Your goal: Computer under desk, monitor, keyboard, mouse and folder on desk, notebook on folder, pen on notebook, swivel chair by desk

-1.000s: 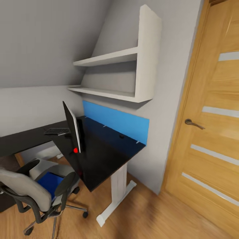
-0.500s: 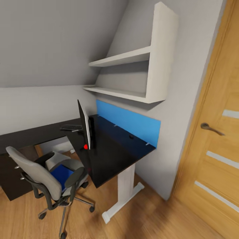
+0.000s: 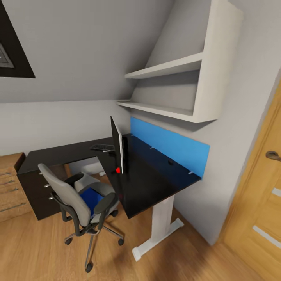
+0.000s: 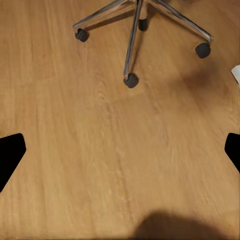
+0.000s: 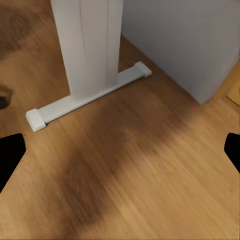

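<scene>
The swivel chair [image 3: 80, 203] stands on the wooden floor [image 3: 47, 249] in the crook of the L-shaped tabletop [image 3: 152, 183], its back turned toward the camera and the blue folder [image 3: 91, 199] lying flat on its seat. Beyond the chair, the monitor [image 3: 118, 150] stands edge-on near the tabletop's inner corner, a red dot at its lower corner, and the keyboard [image 3: 102, 148] lies just behind it toward the wall. The black drawer unit [image 3: 39, 191] closes the far end of the tabletop from the monitor, next to a wooden chest [image 3: 9, 187].

Both arms hang low. In the left wrist view, the chair's chrome star base [image 4: 137, 30] and castors sit ahead of the left claw [image 4: 120, 155], whose two dark fingertips stand spread wide at the frame's edges with nothing between them. In the right wrist view, the right claw [image 5: 120, 155] is likewise spread and empty, looking at the tabletop's white leg [image 5: 90, 45] and its foot bar [image 5: 90, 97].

The left arm looks nearer the chair, so it seems the likelier one to reach the folder, which lies above and beyond the chair base as that claw points. The folder's long axis cannot be told from here.
</scene>
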